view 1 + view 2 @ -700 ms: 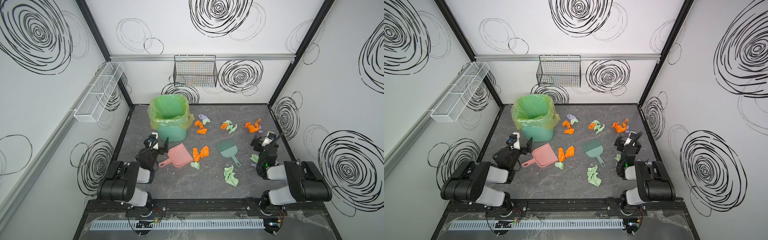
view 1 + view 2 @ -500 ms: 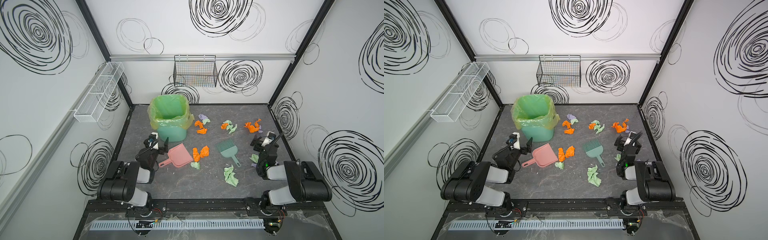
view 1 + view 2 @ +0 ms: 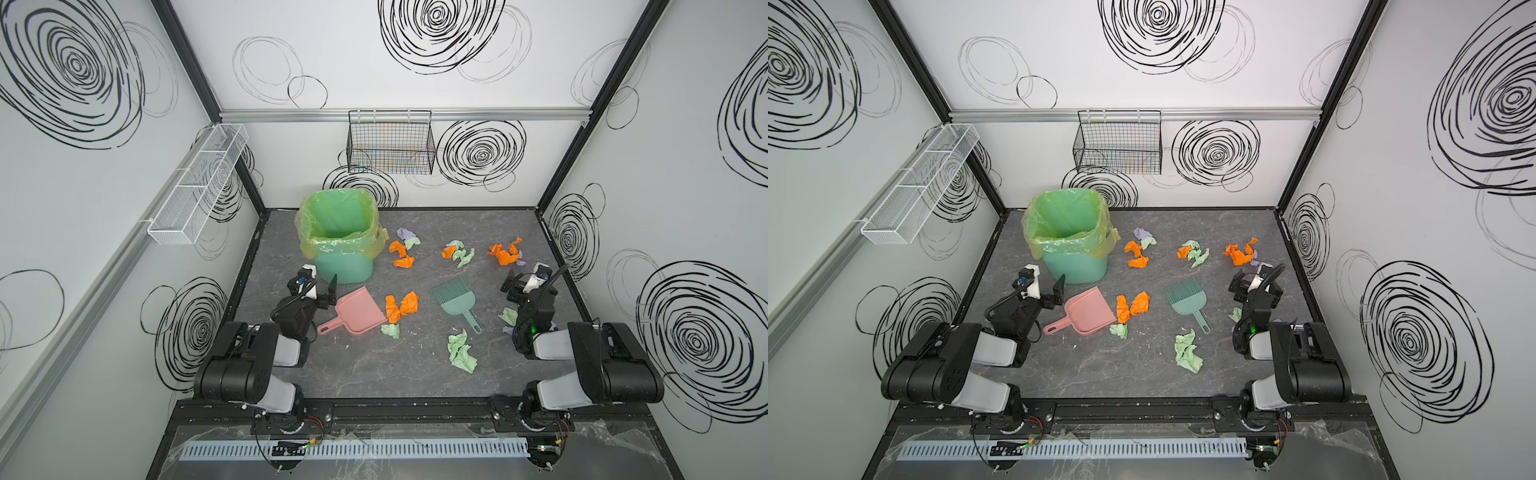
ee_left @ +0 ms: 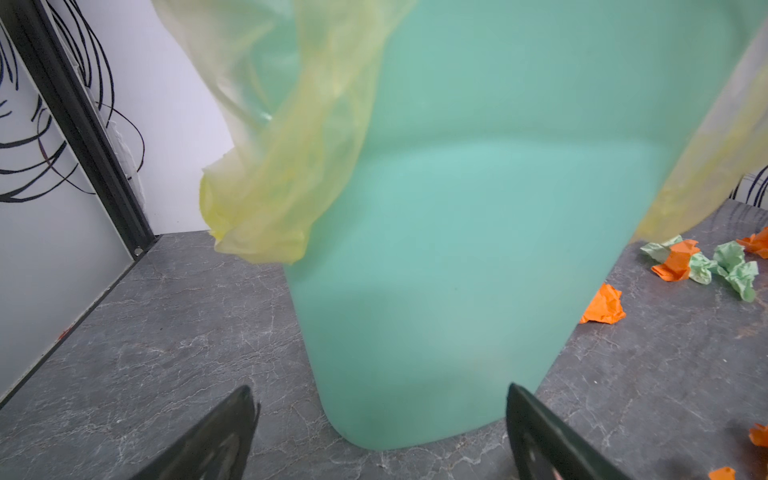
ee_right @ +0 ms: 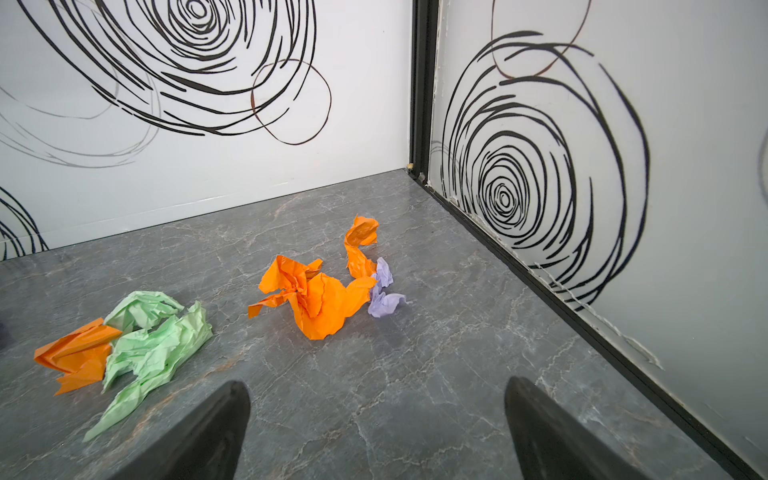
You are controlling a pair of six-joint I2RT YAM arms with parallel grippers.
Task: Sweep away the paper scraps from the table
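table (image 3: 374, 374): dark grey worktop with pale veins; everything listed here sits on it.
bin (image 3: 343, 266): teal and upright, with a yellow-green liner (image 3: 332, 226) folded over its rim. All places below are given from it.
paper scraps (image 3: 401, 305): crumpled wads in orange, pale green and lilac. All lie loose on the table, to the right of the bin and in front of it.
scraps nearest the bin: an orange, lilac and green cluster (image 3: 402, 249) just beside its right wall.
scraps farther right of the bin: an orange-and-green cluster (image 3: 459, 253), then an orange-and-lilac cluster (image 3: 505, 254), in a rough row.
scraps in front of the bin, to its right: two orange wads (image 3: 1133, 305) just beside the dustpan's mouth, and a small green wad (image 3: 390, 331) close by. A larger green wad (image 3: 461, 352) lies well apart from the bin.
dustpan (image 3: 359, 316): pink, flat on the table directly in front of the bin.
brush (image 3: 455, 297): green and lying flat, farther right of the bin than the dustpan.
left gripper (image 4: 380, 415): low, close in front of the bin's front wall. Its jaws are spread wide and hold nothing.
right gripper (image 5: 378, 415): well to the right of the bin, facing the orange-and-lilac cluster. Its jaws are spread wide with only bare table between them.
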